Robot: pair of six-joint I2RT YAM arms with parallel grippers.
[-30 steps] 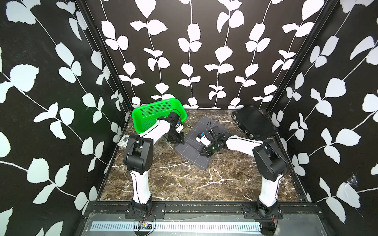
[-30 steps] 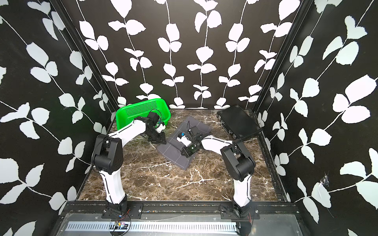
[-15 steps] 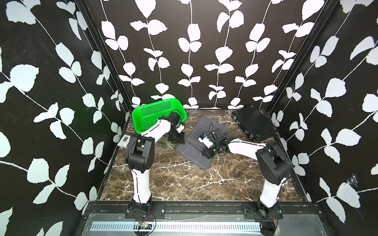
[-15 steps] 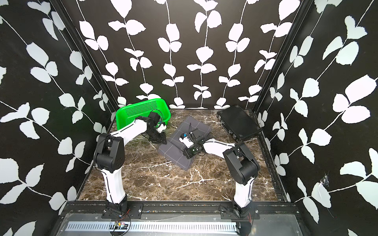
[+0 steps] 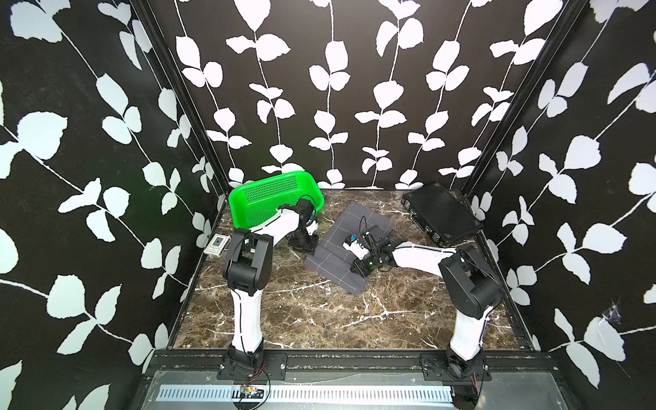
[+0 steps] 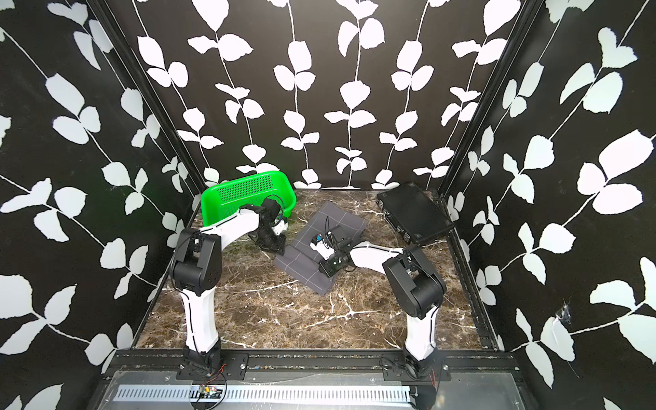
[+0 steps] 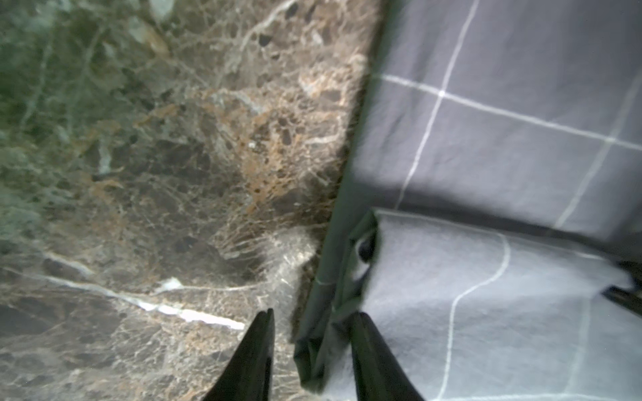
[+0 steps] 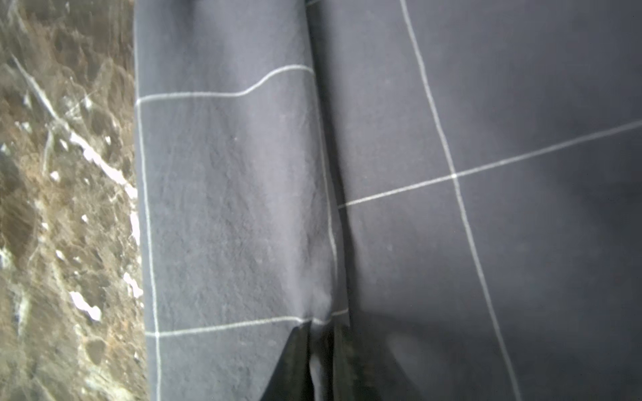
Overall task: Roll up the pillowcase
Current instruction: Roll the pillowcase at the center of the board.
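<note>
Grey pillowcase [image 5: 332, 257] lies on marble table [image 5: 319, 319], between green basket [image 5: 269, 191] and black case [image 5: 440, 213], unmoved. Unchanged: left gripper [image 7: 312, 314], fingers apart astride its bunched edge. Changed: right gripper [image 8: 321, 324], pinched shut a second ago, now slightly apart over the fold crease.

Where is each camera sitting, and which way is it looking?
Both top views: high at the front, looking down toward the back wall at the marble table, green basket and pillowcase; the left arm and right arm show whole.
Left wrist: on the left arm, looking down at the pillowcase's edge and bare marble; black fingers of the left gripper show.
Right wrist: on the right arm, looking down at a fold in the pillowcase; fingers of the right gripper show.
Shared: both wrist views see pillowcase and marble.
</note>
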